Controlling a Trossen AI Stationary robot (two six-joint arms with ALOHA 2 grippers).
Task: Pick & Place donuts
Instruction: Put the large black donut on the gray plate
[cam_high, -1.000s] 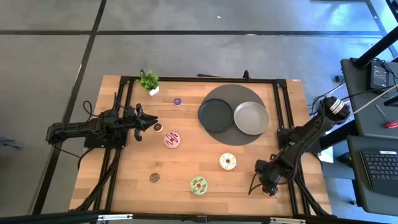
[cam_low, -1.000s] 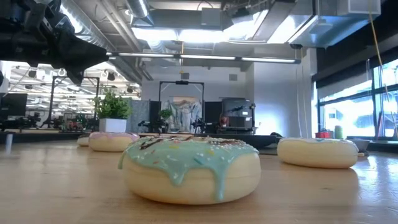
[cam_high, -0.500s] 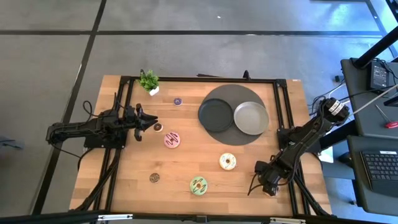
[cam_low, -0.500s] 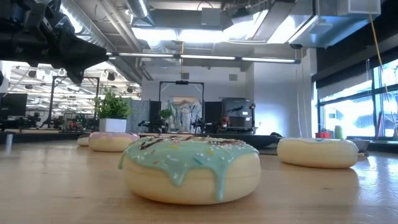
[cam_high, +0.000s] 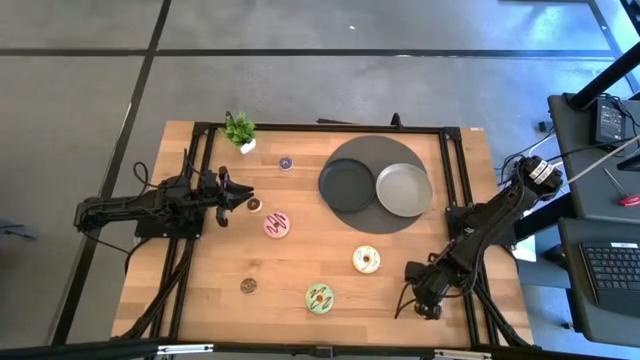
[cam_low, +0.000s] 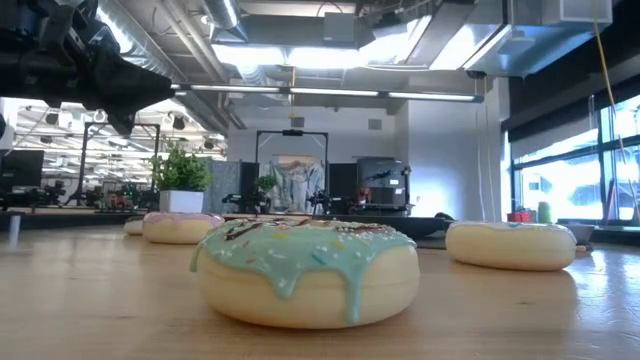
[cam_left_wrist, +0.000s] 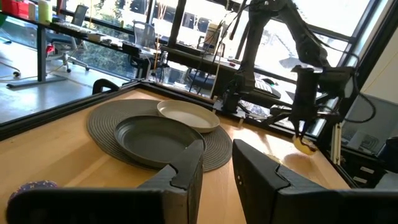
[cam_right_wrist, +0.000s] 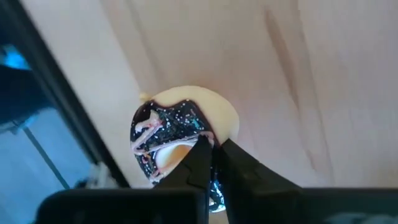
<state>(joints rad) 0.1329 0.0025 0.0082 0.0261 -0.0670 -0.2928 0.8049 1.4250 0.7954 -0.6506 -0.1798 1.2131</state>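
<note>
Our right claw (cam_right_wrist: 213, 155) is clamped on the rim of the sprinkled chocolate donut (cam_right_wrist: 180, 134) near the counter (cam_high: 300, 260) edge; we judge so thin a pinch could slip on lifting. The left claw (cam_left_wrist: 217, 171) waits, fingers apart.

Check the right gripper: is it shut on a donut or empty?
Shut on one. The right gripper has its fingers pinched on the sprinkled chocolate donut above the table.

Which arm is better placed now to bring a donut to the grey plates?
Right. The right gripper grips the chocolate sprinkled donut near the table's right edge, on the plates' side. The left gripper is open and empty beside a brown mini donut.
</note>
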